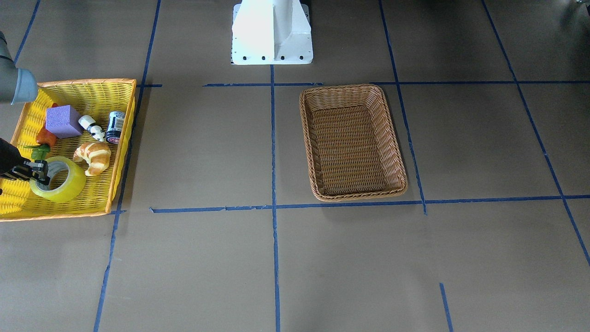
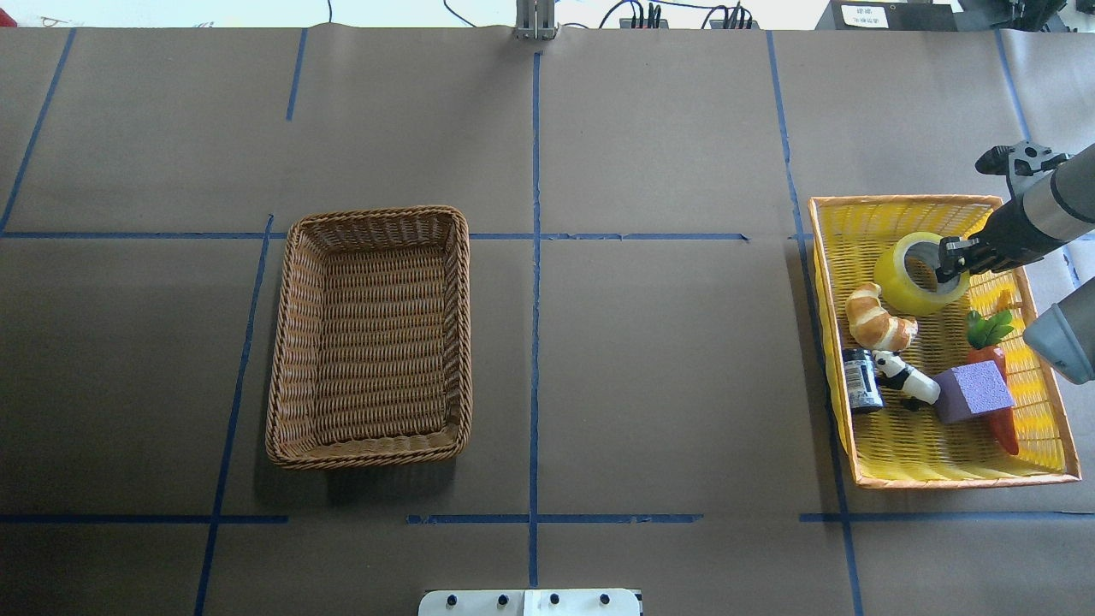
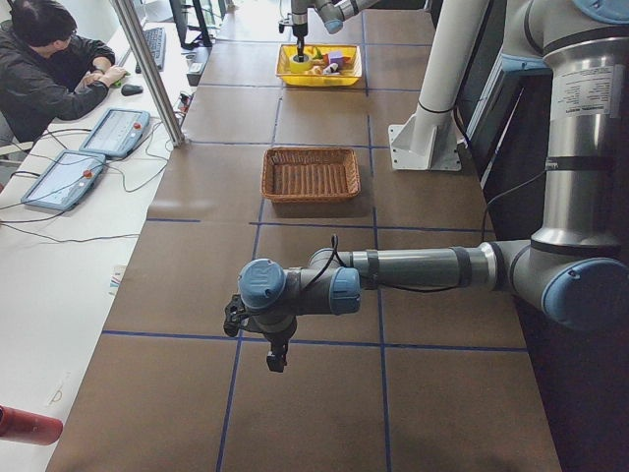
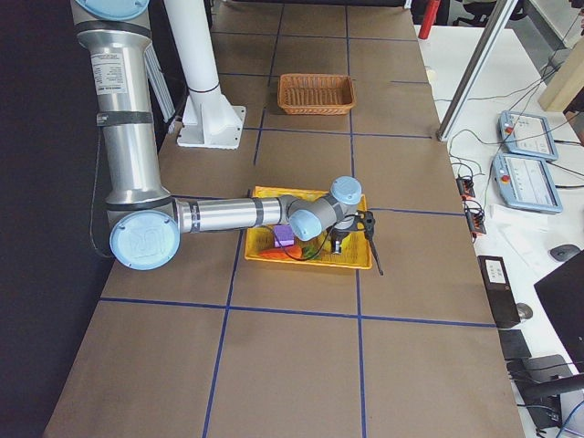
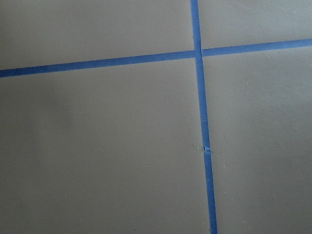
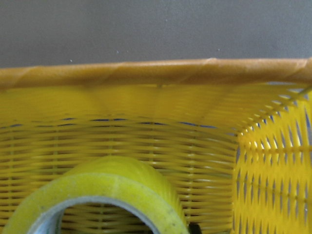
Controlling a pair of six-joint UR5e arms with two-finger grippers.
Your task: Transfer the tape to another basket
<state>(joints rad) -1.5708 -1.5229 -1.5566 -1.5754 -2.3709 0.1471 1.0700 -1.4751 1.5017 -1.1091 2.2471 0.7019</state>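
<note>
The tape (image 1: 62, 184) (image 2: 902, 287), a yellow-green roll with a grey core, rests in the near part of the yellow basket (image 1: 87, 83) (image 2: 907, 202). My right gripper (image 1: 40, 171) (image 2: 949, 259) reaches into that basket. Its fingers straddle the roll's wall, one inside the core, and look closed on it. The right wrist view shows the roll (image 6: 112, 185) close up against the basket wall (image 6: 156, 72). The brown wicker basket (image 1: 359, 197) (image 2: 376, 214) stands empty near the table's middle. My left gripper (image 3: 273, 359) hangs over bare table far away; I cannot tell its state.
The yellow basket also holds a croissant (image 2: 877, 318), a dark can (image 2: 860, 381), a panda figure (image 2: 905, 376), a purple block (image 2: 973, 391) and a carrot (image 2: 997, 359). The white robot base (image 1: 272, 32) stands behind the baskets. An operator (image 3: 49, 69) sits at a side desk.
</note>
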